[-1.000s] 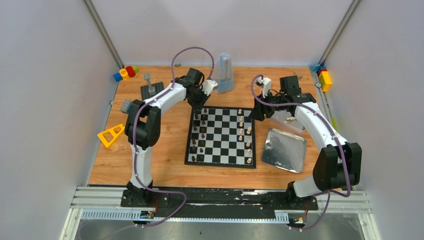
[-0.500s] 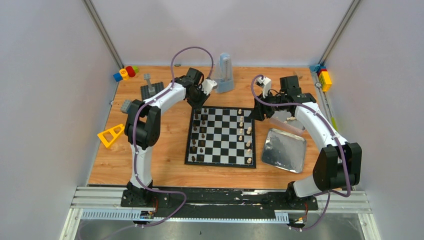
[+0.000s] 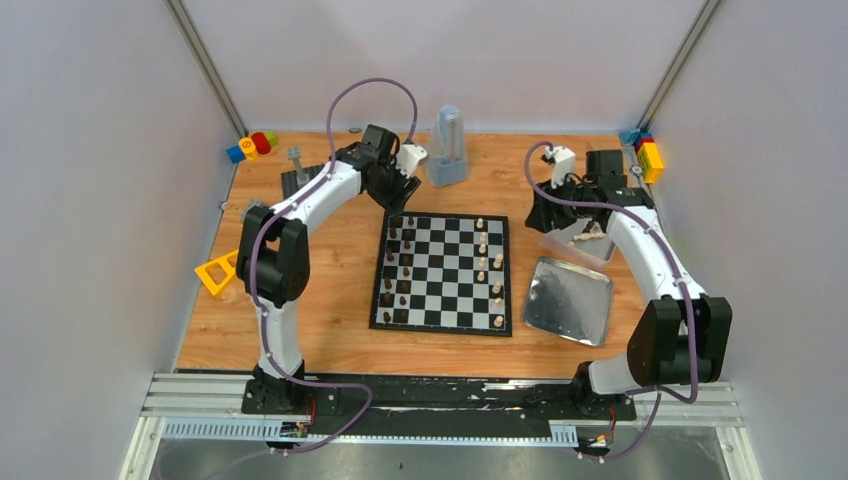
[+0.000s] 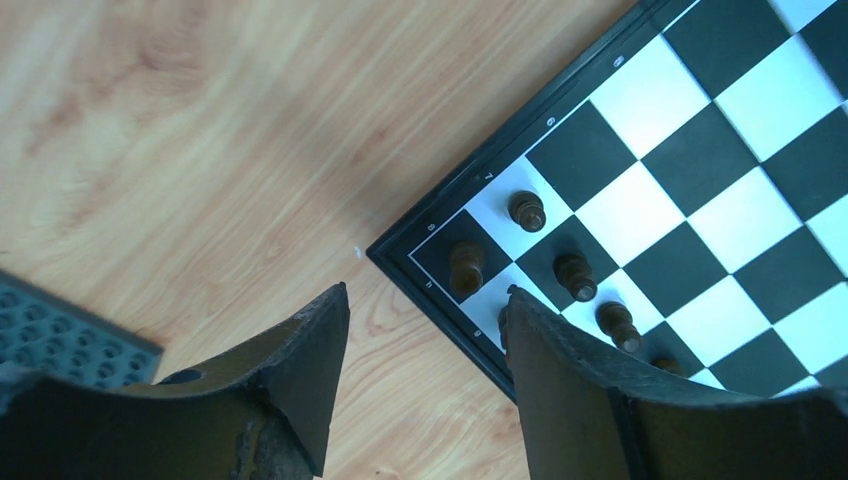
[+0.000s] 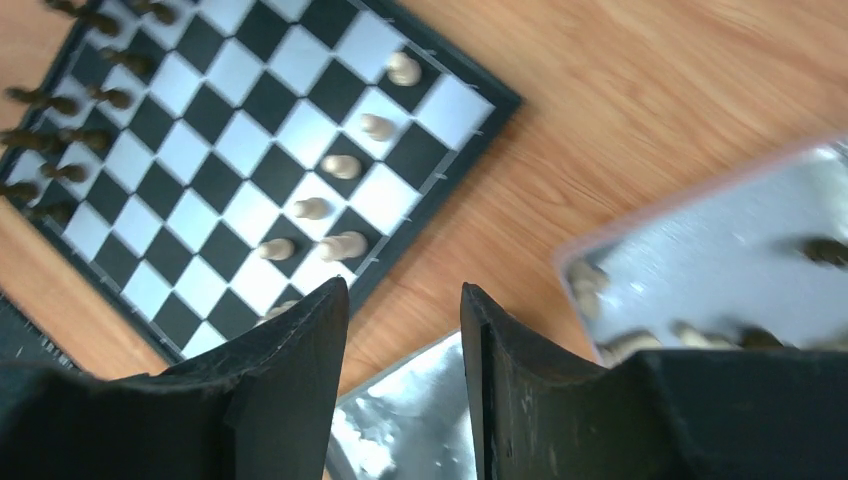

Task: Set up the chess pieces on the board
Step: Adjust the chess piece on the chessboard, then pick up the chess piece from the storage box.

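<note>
1. My left fingers [image 4: 310, 350] are spread apart with nothing in them. They hang over the far left corner of the board [image 3: 445, 280], right above the dark pieces [image 4: 466, 265] standing there.
2. My right fingers [image 5: 315, 330] are apart and empty too, over the bare surface [image 5: 560, 150] between the board's right edge and the tray [image 5: 700, 260] of loose pieces [image 5: 585, 275].
3. The board's only part filled: dark ones down the left side, pale pieces [image 5: 341, 166] down the right, gaps in both.
4. So I reckon the next job is fetching another piece. Best bet is to drop straight down on one piece, pinch its body and keep it upright.
5. On the left I'd lift straight up before swinging away, so I don't clip those corner pieces.
</note>
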`<state>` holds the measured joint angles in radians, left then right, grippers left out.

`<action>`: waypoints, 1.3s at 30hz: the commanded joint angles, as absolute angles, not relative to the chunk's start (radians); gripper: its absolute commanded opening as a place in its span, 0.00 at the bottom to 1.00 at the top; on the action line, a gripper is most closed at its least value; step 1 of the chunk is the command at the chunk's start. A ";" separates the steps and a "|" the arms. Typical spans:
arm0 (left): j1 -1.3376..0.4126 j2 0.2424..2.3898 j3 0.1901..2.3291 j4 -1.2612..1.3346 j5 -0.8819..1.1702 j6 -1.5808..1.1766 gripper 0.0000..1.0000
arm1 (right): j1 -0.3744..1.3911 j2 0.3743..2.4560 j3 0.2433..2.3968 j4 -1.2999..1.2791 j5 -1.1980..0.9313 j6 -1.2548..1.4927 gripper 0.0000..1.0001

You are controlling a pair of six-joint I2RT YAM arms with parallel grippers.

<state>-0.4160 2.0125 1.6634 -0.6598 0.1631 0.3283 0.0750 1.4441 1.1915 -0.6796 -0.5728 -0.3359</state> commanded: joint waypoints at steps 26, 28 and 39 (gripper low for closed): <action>-0.410 1.684 1.577 -0.641 0.299 0.281 0.74 | -0.219 1.830 1.400 -0.591 -0.087 -0.238 0.48; -0.410 1.686 1.576 -0.641 0.302 0.280 0.74 | -0.219 1.849 1.413 -0.588 -0.088 -0.241 0.47; -0.410 1.682 1.566 -0.650 0.304 0.284 0.74 | -0.219 1.899 1.420 -0.592 -0.107 -0.242 0.42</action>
